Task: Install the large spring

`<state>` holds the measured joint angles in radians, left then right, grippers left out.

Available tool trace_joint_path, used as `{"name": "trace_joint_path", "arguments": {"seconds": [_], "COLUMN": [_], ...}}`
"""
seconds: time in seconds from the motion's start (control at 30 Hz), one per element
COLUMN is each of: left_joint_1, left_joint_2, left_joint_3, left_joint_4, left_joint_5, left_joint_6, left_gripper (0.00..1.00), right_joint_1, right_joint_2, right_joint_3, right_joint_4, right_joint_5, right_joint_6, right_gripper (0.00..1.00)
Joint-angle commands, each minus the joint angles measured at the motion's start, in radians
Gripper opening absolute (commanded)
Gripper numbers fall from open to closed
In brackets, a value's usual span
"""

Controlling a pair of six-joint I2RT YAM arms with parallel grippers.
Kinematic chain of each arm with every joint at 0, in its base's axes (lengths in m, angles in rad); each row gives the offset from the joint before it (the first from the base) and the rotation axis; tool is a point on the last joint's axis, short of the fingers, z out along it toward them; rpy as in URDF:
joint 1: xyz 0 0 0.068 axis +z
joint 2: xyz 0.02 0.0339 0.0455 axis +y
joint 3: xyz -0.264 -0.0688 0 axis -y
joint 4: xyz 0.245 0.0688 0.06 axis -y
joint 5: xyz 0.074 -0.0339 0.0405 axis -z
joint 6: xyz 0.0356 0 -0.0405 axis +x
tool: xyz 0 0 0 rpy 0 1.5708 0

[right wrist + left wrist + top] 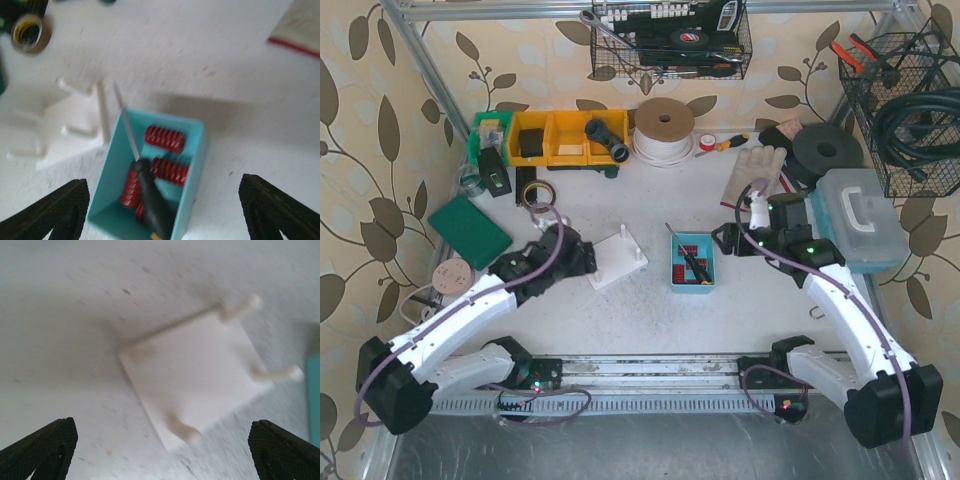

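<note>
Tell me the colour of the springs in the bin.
Red springs, in a teal bin; clearest in the right wrist view.

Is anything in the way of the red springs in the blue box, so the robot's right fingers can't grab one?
No. A screwdriver lies slanted in the blue box, its black handle among the lower red springs. The top spring lies uncovered below the open right fingers.
</note>
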<state>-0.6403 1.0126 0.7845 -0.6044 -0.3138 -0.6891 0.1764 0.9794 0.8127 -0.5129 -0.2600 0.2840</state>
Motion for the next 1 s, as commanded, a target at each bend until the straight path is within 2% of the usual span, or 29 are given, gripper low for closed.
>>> {"name": "trace_joint_path", "arguments": {"seconds": [0.0,0.17,0.27,0.37,0.47,0.6,0.77,0.97], "left_joint_1": [-0.167,-0.202,-0.202,-0.202,-0.2,-0.2,-0.2,-0.201], "left_joint_2": [-0.068,-0.113,-0.165,-0.218,-0.286,-0.372,-0.305,-0.213], "left_joint_3": [-0.064,-0.14,-0.197,-0.223,-0.26,-0.302,-0.266,-0.264], "left_joint_4": [0.068,0.173,0.231,0.186,0.166,0.232,0.223,0.341], "left_joint_5": [-0.071,-0.055,-0.042,-0.104,-0.162,-0.109,-0.081,0.018], "left_joint_6": [-0.163,-0.163,-0.169,-0.23,-0.278,-0.197,-0.193,-0.126], "left_gripper": [0.96,0.96,0.97,0.98,0.98,0.98,0.97,0.91], "right_joint_1": [0.096,0.205,0.263,0.282,0.297,0.301,0.308,0.315], "right_joint_2": [0.005,0.06,0.129,0.204,0.261,0.332,0.411,0.489], "right_joint_3": [0.043,0.069,0.107,0.121,0.134,0.169,0.2,0.211], "right_joint_4": [-0.164,-0.187,-0.211,-0.205,-0.19,-0.173,-0.147,-0.123], "right_joint_5": [-0.054,-0.02,0.036,0.054,0.071,0.088,0.09,0.119], "right_joint_6": [-0.041,-0.029,-0.028,-0.032,-0.045,-0.064,-0.079,-0.091], "right_gripper": [0.81,0.8,0.74,0.68,0.68,0.68,0.69,0.69]}}
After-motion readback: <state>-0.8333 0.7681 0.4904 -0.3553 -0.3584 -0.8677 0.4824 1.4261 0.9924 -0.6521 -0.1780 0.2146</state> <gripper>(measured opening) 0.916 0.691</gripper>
